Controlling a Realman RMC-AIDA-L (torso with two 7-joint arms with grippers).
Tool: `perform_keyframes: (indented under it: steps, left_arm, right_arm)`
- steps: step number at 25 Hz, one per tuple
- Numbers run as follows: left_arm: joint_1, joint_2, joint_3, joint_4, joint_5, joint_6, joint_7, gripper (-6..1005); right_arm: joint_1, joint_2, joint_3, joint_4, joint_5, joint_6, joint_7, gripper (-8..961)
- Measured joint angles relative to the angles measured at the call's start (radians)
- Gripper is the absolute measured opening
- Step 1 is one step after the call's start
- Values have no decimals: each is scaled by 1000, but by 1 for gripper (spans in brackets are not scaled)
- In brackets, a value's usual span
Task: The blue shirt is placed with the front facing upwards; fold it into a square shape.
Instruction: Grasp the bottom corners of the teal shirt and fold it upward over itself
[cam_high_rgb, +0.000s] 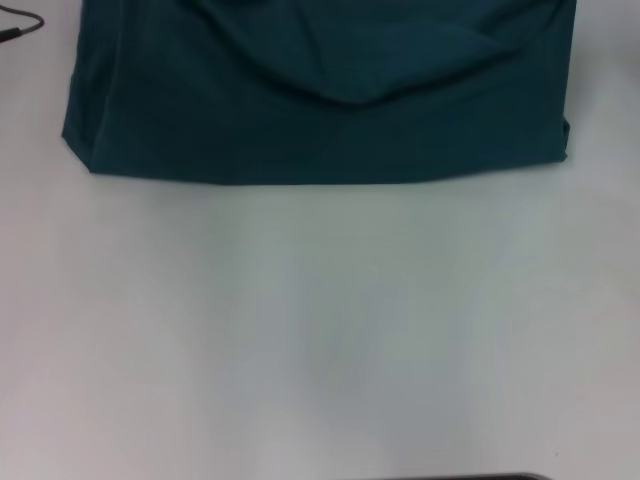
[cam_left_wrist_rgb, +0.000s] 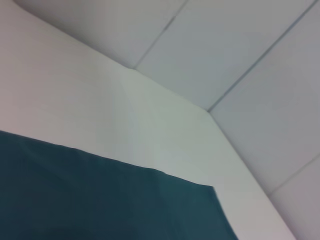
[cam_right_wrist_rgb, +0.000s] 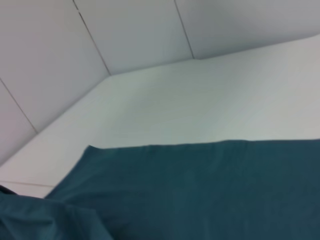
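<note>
Though folded, blue shirt letterless.

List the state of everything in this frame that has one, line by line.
blue shirt: lying on the table's far part, partly folded, plain side up, no lettering showing, a wrinkle across its middle.
table: white, bare in front of the shirt.
cable: at the far left corner, apart from the shirt.
Left and right grippers: not in view.

Light was soft, even, diffuse; my bench showed pale without glare. Shadows sat only in the blue shirt folds. All three views looked slightly blurred.
</note>
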Motion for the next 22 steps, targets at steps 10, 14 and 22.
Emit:
perform_keyframes:
  steps: [10,14,22]
  left_arm:
    - [11,-15,3,48,0,-45,27,1]
    - [11,-28,3,49,1,-60,33,1]
    - [19,-45,3,54,7,-86,48,0]
  right_arm:
    - [-8,16,-35,50,-1,71,-7,30]
    - [-9,20,-52,63,-1,99,-10,30]
    - [-8,36,-84,68,-1,138,-11,30]
